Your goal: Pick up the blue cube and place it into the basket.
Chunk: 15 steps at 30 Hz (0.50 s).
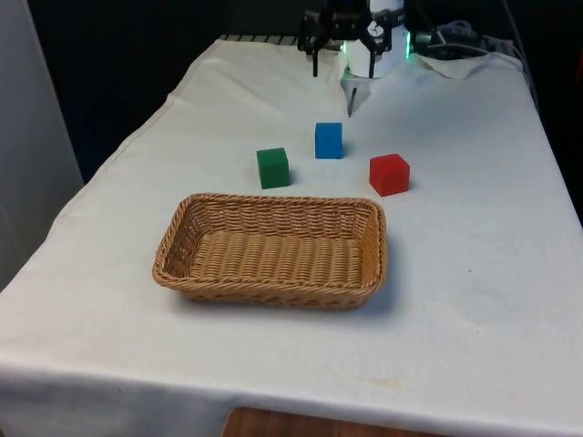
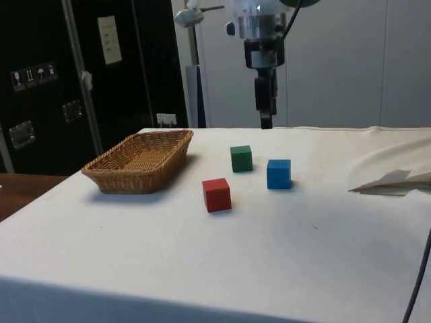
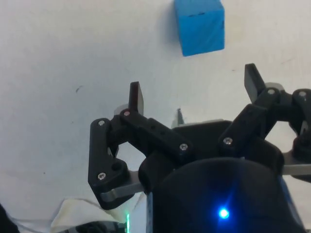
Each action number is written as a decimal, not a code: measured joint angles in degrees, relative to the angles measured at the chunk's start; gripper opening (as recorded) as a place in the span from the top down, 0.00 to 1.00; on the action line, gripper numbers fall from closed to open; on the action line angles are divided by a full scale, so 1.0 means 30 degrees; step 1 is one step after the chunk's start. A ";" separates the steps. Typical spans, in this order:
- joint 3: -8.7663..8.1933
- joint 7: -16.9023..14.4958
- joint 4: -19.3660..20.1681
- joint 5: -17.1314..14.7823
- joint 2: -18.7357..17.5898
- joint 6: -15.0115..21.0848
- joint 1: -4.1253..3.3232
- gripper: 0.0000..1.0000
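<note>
Table [image 1: 474,300] under white cloth, all the work happens mid-table. Basket [image 1: 271,252] sits nearest the front camera, long axis running across the front view, nothing inside it. Three cubes in a loose row beyond it: green cube [image 1: 272,167] towards the front view's left, blue cube [image 1: 329,140] in the middle and slightly farther back, red cube [image 1: 389,174] to the front view's right. All three apart from each other and from the basket.

Gripper [image 2: 267,121] hangs above the cloth, robot-side of the cubes, holding nothing. In the wrist view the fingers [image 3: 136,97] are spread wide with bare cloth between them.

Key relation: I read the blue cube [image 3: 199,25] as just ahead of the gripper [image 3: 194,90], away from the robot base and towards the basket, and a bit off-centre towards one finger. It isn't between the fingers yet. Cube has no long axis, its faces look about square to the finger line, so I'd expect a short advance plus small lateral trim before descending. Pickup not yet begun.
</note>
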<state>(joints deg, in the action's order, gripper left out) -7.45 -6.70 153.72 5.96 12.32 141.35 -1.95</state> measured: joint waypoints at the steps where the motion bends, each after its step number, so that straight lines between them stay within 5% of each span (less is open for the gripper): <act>1: 0.0000 0.0000 0.0000 0.0000 0.0000 0.0000 0.0000 0.00; 6: -0.0439 -0.0210 0.0229 0.0057 -0.0401 0.0649 0.0076 0.00; 15: -0.0401 -0.0153 0.1241 0.0057 -0.0649 0.2483 0.0057 0.00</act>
<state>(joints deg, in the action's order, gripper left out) -8.65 -7.16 157.45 6.13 10.37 148.80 -1.78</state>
